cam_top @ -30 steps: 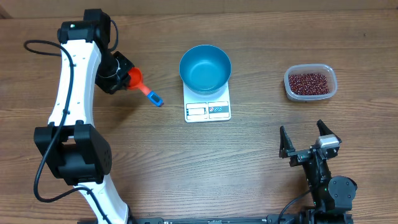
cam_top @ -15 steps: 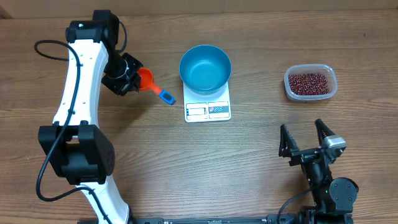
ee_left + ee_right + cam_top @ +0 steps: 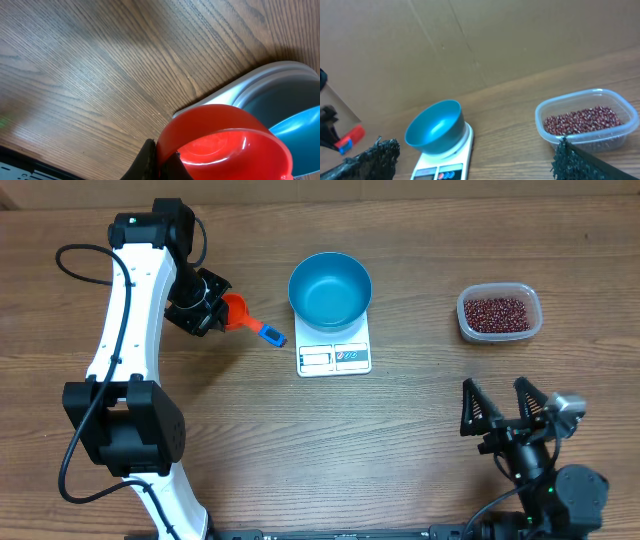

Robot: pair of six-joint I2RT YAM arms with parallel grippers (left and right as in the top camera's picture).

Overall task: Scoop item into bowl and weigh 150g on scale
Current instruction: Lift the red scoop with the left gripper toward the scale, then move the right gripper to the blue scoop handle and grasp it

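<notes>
Closely pinched, the left fingers [image 3: 149, 161] clamp the rim of an orange scoop [image 3: 236, 311]. Its cup looks bare inside, and the left wrist view cuts off its lower edge and hides the blue-tipped handle. Only a corner of the scale [image 3: 335, 357] and the bowl [image 3: 330, 290] shows there. The bowl sits on the scale, mid-tabletop [image 3: 420, 240]. The right fingers [image 3: 469, 410] stand spread wide, holding nothing, and are blurred in their own view. The beans [image 3: 497, 311] lie in a clear tub [image 3: 538, 320], well right of the scale.
</notes>
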